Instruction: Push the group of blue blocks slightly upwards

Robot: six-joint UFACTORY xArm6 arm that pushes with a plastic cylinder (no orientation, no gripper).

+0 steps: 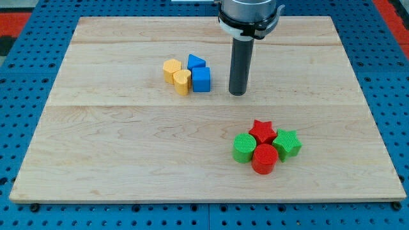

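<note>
Tip (pixel 238 93) just right of blue cube (pixel 201 79) (blue triangle (pixel 196 61) above), yellow blocks (pixel 177 75) touching left; no fingers

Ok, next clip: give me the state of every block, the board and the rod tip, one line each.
my tip: down at the board, right of the blue blocks, apart from them.
blue cube: flat, touching the yellow heart.
blue triangle block: flat, just above the blue cube.
yellow heart: flat, between cube and hexagon.
yellow hexagon: flat, leftmost of its cluster.
red star: flat, top of the lower cluster.
red cylinder: upright.
green cylinder: upright.
green star: flat.
wooden board: level.
</note>
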